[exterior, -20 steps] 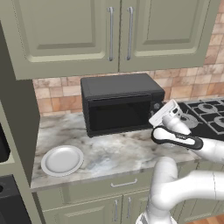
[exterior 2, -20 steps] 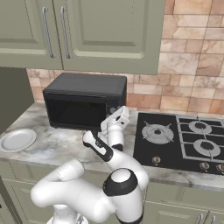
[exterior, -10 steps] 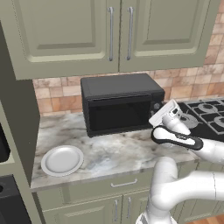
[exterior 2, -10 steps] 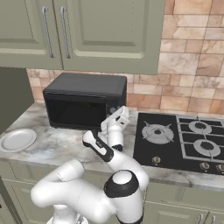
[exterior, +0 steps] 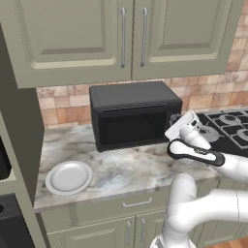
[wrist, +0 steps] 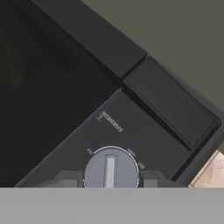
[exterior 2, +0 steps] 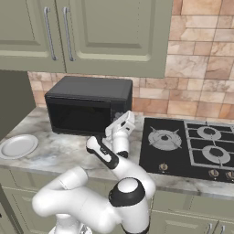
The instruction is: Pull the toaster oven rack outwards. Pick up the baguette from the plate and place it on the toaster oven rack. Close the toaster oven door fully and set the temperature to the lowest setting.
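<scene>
The dark toaster oven [exterior: 131,97] [exterior 2: 87,89] stands at the back of the counter. Its toaster oven door [exterior: 131,128] [exterior 2: 80,116] is closed, so the toaster oven rack is hidden behind the dark glass. My gripper [exterior: 173,119] [exterior 2: 122,119] [wrist: 109,179] is at the control strip on the oven's right end. In the hand view the fingers [wrist: 65,178] stand open on both sides of a round grey knob [wrist: 110,168] with an upright pointer bar. The white plate [exterior: 69,177] [exterior 2: 17,146] lies bare on the counter at the left. The baguette is out of view.
A black gas hob [exterior: 227,126] [exterior 2: 192,141] lies right of the oven, close beside my arm. Green wall cabinets [exterior: 131,34] hang low over the oven. A marble counter [exterior: 126,167] stretches between plate and oven. A tall dark unit stands at the far left.
The hand stays at the same spot by the oven's right end. The base views are too coarse to show any finger motion.
</scene>
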You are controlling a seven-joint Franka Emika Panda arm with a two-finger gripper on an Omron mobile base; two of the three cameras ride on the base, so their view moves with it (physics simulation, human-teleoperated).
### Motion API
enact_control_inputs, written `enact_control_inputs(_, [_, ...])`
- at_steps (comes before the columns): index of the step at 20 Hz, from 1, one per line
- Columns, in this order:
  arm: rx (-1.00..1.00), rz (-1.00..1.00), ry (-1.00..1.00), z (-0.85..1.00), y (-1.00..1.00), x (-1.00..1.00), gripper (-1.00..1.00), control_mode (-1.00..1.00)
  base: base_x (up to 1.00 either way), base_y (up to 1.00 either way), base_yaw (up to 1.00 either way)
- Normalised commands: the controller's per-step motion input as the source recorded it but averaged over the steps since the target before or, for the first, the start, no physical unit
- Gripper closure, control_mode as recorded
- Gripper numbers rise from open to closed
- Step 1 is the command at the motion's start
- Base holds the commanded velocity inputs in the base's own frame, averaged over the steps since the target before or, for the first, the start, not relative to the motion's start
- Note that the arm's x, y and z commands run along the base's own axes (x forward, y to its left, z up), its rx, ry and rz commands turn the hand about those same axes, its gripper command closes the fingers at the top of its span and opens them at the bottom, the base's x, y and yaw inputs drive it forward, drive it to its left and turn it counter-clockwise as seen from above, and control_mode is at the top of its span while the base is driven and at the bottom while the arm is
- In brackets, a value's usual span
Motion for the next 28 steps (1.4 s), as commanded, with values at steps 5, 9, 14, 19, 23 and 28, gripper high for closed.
enact_control_inputs(5, [0.00, 0.00, 0.00, 0.00, 0.00, 0.00, 1.00, -1.00, 0.00, 0.00, 0.00])
enact_control_inputs(9, [-0.08, 0.00, -0.01, 0.00, 0.01, 0.00, 1.00, -1.00, 0.00, 0.00, 0.00])
enact_control_inputs(14, [-0.19, 0.00, 0.00, 0.00, 0.00, 0.00, 1.00, -1.00, 0.00, 0.00, 0.00])
enact_control_inputs(19, [-0.23, 0.03, -0.07, 0.00, 0.00, 0.00, 1.00, -1.00, 0.00, 0.00, 0.00])
enact_control_inputs(23, [-0.21, 0.03, -0.14, 0.00, 0.00, 0.00, 1.00, -1.00, 0.00, 0.00, 0.00])
enact_control_inputs(28, [-0.23, 0.02, -0.15, 0.00, 0.00, 0.00, 1.00, -1.00, 0.00, 0.00, 0.00])
